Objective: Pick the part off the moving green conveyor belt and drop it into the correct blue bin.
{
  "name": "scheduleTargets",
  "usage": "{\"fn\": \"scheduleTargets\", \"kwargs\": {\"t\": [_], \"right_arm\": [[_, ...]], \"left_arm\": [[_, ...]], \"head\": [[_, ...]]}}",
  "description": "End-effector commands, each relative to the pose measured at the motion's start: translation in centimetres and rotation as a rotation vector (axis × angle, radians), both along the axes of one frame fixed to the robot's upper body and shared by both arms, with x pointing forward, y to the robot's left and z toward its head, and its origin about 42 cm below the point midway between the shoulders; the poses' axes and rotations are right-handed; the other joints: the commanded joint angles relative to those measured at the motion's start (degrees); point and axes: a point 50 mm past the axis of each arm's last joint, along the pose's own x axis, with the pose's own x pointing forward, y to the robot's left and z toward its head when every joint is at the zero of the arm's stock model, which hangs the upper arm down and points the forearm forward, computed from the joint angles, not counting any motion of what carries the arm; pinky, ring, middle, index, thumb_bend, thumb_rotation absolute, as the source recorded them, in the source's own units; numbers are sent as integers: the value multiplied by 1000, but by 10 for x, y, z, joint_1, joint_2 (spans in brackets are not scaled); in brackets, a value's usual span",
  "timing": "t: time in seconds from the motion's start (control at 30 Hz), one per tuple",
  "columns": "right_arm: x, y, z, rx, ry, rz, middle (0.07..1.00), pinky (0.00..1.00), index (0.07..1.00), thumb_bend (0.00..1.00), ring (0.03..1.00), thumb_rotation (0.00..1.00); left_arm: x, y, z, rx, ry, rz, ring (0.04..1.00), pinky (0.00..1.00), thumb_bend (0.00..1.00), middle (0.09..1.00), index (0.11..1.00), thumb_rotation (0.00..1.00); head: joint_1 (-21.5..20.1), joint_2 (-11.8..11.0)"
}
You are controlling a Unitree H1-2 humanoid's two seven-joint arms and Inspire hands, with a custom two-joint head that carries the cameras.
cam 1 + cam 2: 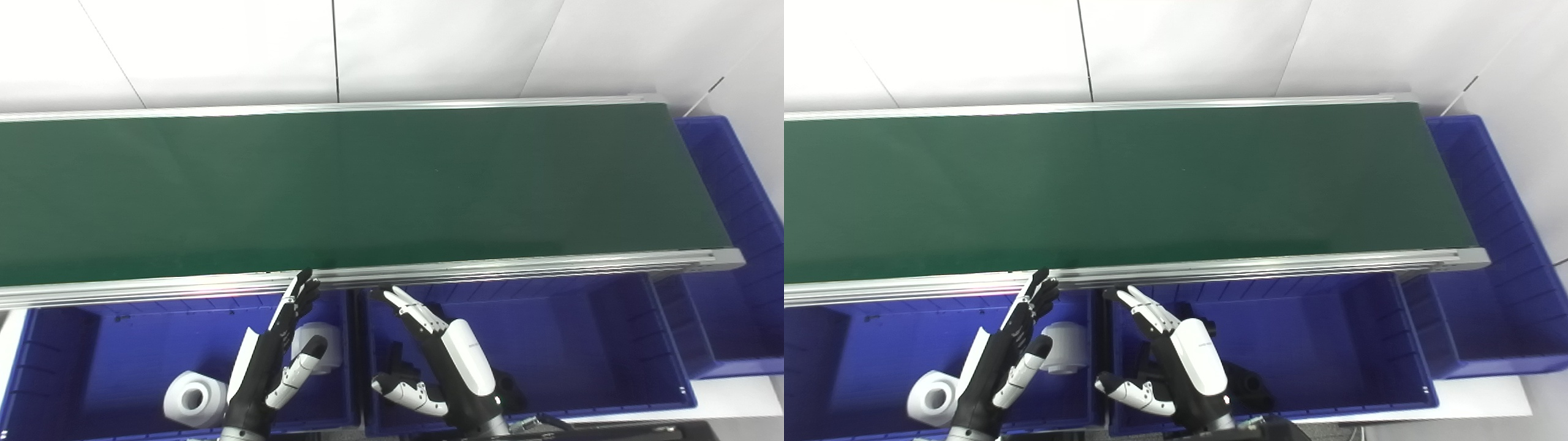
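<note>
Your left hand (269, 361) open, empty, over left bin (73, 343); right hand (444, 358) open, empty, over middle bin (582, 343); conveyor belt (367, 190) just beyond fingertips.

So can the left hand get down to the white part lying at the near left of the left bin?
Probably yes: the left hand is open and holds nothing, hovering over the left bin, and nothing covers the white part beside it.
</note>
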Motion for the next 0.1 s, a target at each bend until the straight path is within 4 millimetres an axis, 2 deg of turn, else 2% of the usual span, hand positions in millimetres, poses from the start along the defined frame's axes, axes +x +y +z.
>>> {"fn": "scheduleTargets", "kwargs": {"t": [0.0, 0.07], "right_arm": [[0, 4, 7, 68, -65, -5, 935, 763, 923, 717, 890, 1000], [-1, 5, 3, 99, -42, -18, 959, 797, 956, 749, 911, 1000]], "left_arm": [[-3, -4, 6, -13, -49, 7, 919, 922, 541, 937, 966, 862], [-3, -4, 6, -5, -46, 11, 913, 909, 552, 935, 956, 862]], "head": [[4, -3], [8, -5]]}}
